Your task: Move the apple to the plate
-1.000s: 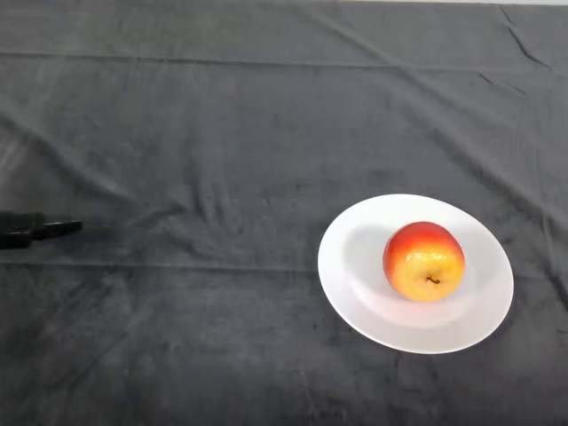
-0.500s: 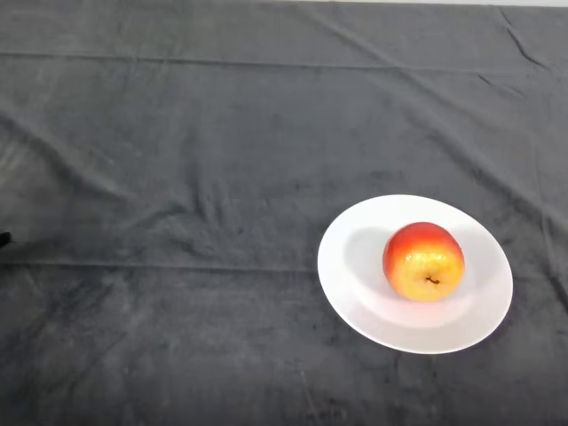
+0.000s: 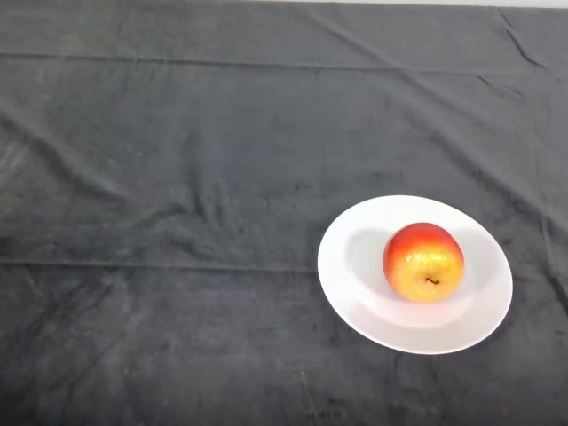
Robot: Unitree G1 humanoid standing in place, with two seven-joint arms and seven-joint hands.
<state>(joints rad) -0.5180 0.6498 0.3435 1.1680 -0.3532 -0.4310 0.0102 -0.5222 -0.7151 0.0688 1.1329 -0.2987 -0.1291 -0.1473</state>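
Apple (image 3: 424, 262) is seen resting inside the white plate (image 3: 355, 293) on the dark cloth (image 3: 177, 177), the hand glimpsed at the left edge a second ago being withdrawn from view, its state untellable, so the task is judged done.

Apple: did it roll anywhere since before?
No. The apple sits at the same spot on the plate, a little right of its middle, stem facing the camera as before.

One view only: the head camera looks steeply down from above onto the tabletop (image 3: 177, 177) under its dark cloth. The far edge runs along the top. The plate (image 3: 355, 293) sits in the lower right, fairly near.
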